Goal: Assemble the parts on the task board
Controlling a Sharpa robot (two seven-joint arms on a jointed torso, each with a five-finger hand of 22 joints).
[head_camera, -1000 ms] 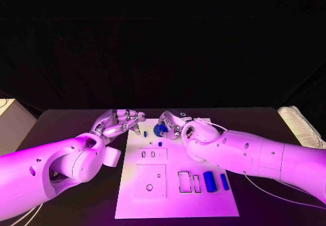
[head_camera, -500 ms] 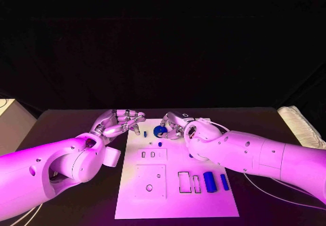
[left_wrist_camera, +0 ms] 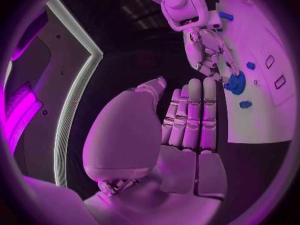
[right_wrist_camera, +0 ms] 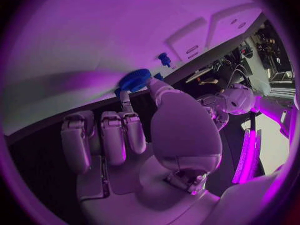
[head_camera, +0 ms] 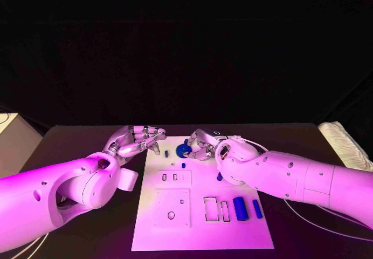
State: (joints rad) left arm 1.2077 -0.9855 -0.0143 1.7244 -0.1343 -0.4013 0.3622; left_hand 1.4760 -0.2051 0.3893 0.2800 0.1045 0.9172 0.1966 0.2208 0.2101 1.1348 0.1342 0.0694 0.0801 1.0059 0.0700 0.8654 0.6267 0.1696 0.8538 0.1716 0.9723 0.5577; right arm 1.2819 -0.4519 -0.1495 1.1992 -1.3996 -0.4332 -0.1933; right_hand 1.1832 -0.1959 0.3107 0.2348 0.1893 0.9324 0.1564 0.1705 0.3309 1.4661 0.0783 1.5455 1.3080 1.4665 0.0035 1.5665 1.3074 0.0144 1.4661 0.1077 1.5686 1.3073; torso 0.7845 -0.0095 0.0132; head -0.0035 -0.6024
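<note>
The white task board (head_camera: 156,226) lies mid-table. At its far end my right hand (head_camera: 205,144) pinches a blue round part (head_camera: 183,150) between thumb and a finger; the right wrist view shows the part (right_wrist_camera: 134,80) at the fingertips, right at the board's edge (right_wrist_camera: 94,35). My left hand (head_camera: 137,139) hovers by the board's far left corner, fingers straight and side by side (left_wrist_camera: 187,130), holding nothing. A small blue peg (head_camera: 165,153) and a small blue piece (head_camera: 183,165) lie close to the round part. Two blue cylinders (head_camera: 240,208) lie on the near right of the board.
A plate with holes (head_camera: 172,208) and a smaller slotted one (head_camera: 174,176) sit on the board's left half. Two empty rectangular slots (head_camera: 211,209) lie beside the cylinders. Another small blue piece (head_camera: 219,176) peeks out by my right forearm. Black table surrounds the board.
My right arm has shifted slightly to the right while its fingers stay at the blue round part. The left hand has not moved.
</note>
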